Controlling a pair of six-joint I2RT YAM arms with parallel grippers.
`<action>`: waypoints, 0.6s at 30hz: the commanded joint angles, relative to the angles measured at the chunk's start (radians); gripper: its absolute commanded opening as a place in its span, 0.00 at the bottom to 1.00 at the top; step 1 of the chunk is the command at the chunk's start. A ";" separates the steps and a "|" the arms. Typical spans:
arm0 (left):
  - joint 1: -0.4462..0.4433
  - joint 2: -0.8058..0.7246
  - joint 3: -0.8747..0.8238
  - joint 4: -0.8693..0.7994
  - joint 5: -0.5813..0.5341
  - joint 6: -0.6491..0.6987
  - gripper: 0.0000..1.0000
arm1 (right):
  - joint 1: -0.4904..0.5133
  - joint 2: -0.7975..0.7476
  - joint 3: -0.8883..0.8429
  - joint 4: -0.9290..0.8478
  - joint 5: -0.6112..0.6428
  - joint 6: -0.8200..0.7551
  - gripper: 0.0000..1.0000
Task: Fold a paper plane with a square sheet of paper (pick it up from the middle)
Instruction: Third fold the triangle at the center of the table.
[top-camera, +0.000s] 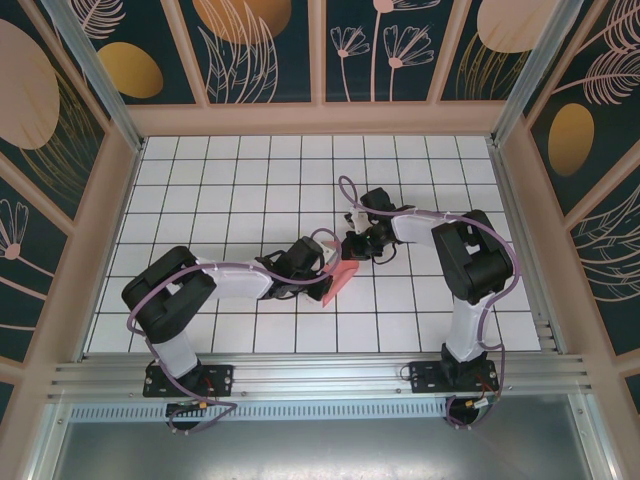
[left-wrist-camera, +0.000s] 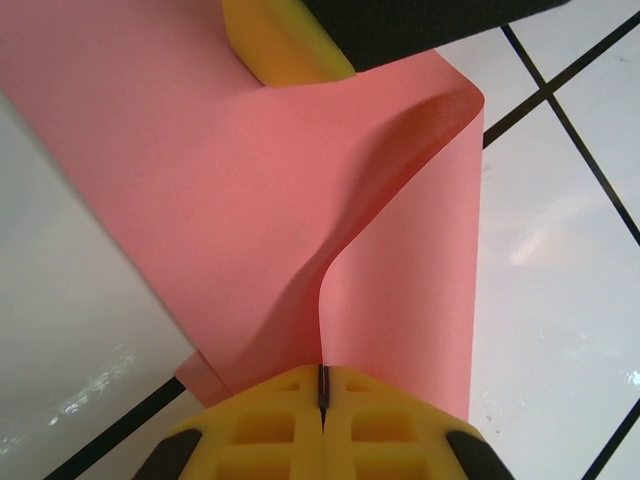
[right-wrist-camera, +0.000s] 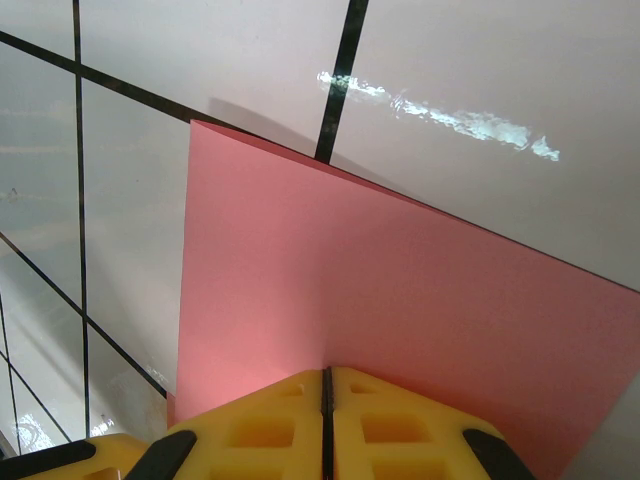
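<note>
Top external view: a white tiled table (top-camera: 200, 200) with two robot arms reaching toward each other at the centre of the frame. Between their tips lies a pink sheet of paper (top-camera: 338, 277), seen as a narrow strip. Its long axis slants from upper right down to lower left. The left gripper (top-camera: 320, 263) meets the strip from the left, and the right gripper (top-camera: 356, 244) meets it from the upper right. Both are at the paper, so neither arm is nearer than the other.

Left wrist view: the left gripper's yellow jaws, at bottom centre, are pressed together on the paper's near edge. From there the sheet runs away toward the top of the frame. It curls over on itself, with a soft rounded bend at upper right and no sharp crease yet. A yellow finger (left-wrist-camera: 280, 45), probably the other arm's, touches the sheet at top centre.

Right wrist view: the right gripper's jaws, at bottom centre, are likewise clamped on the paper. The sheet spreads flat toward the upper left of the frame, where one corner points at a black tile line. Whether that corner touches the table cannot be told.

The coming move likely depends on bringing the curled half down over the flat half along the slanted axis.
</note>
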 joint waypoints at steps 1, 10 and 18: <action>0.007 -0.003 0.016 -0.041 -0.043 0.031 0.06 | 0.009 0.030 0.012 -0.036 0.033 -0.013 0.10; 0.007 -0.028 0.018 -0.039 -0.055 0.035 0.08 | 0.009 0.031 0.006 -0.030 0.035 -0.010 0.10; 0.007 -0.024 0.024 -0.043 -0.032 0.041 0.10 | 0.009 0.030 0.006 -0.032 0.038 -0.014 0.10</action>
